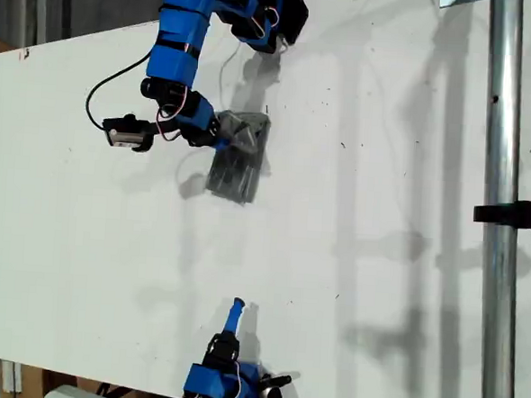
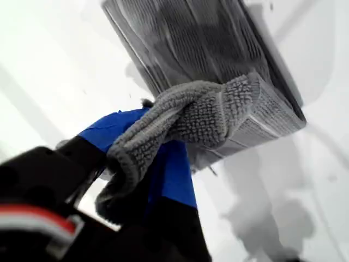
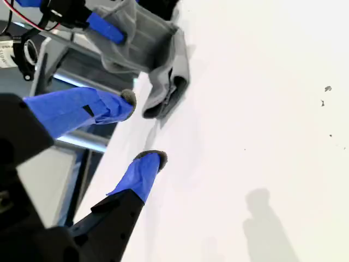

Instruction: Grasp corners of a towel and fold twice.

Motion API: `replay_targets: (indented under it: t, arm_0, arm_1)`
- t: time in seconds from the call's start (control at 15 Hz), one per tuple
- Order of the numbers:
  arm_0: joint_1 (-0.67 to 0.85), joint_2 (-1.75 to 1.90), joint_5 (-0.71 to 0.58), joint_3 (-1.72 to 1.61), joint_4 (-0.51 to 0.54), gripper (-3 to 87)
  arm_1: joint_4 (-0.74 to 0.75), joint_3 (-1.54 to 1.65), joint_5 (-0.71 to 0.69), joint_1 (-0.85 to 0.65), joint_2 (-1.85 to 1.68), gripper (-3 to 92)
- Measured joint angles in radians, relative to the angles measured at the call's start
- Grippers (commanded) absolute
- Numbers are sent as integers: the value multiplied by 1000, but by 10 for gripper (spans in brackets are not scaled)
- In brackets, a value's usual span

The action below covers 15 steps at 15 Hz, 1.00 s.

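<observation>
The grey striped towel [image 1: 239,159] lies folded into a narrow bundle on the white table, in the upper middle of the exterior view. My first gripper [image 1: 222,135] is shut on an edge of it, and a bunched fold of towel [image 2: 185,117] drapes over the blue finger [image 2: 172,174]. Which of the corners is held cannot be told. My second gripper [image 1: 236,307] stands open near the table's lower edge in the exterior view, well apart from the towel [image 3: 163,65]. Nothing lies between its two blue fingertips [image 3: 143,128].
The white table [image 1: 379,260] carries only small dark specks. A metal pole [image 1: 497,222] with a black clamp [image 1: 528,213] runs down the exterior view's right. A black cable [image 1: 98,99] loops beside the first arm.
</observation>
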<state>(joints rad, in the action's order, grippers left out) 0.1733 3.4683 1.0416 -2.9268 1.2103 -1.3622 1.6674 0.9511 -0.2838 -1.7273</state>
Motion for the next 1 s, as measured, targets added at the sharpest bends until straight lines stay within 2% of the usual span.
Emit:
replay_targets:
  t: [0.07,0.13,0.2,0.27,0.33,0.47,0.6,0.67,0.8,1.0]
  arm_0:
    - [-3,0,0,0,0,159]
    - [-5,0,0,0,0,159]
    - [-5,0,0,0,0,161]
    - [-5,0,0,0,0,162]
    - [-5,0,0,0,0,163]
    - [-5,0,0,0,0,164]
    - [-5,0,0,0,0,163]
    - [-5,0,0,0,0,161]
    - [-6,0,0,-17,-3,156]
    - [-8,0,0,-69,-34,124]
  arm_1:
    - [100,-2,-6,5,14,270]
    - [192,5,-9,11,15,471]
    - [279,28,-14,12,9,484]
    - [333,58,-17,8,-35,410]
    - [374,91,-32,-6,-123,286]
    - [497,215,-97,-55,-393,141]
    - [588,256,-117,-86,-592,140]
    - [591,270,-117,-100,-660,89]
    - [428,285,-89,-187,-759,-2]
    - [282,534,-35,-199,-1143,-2]
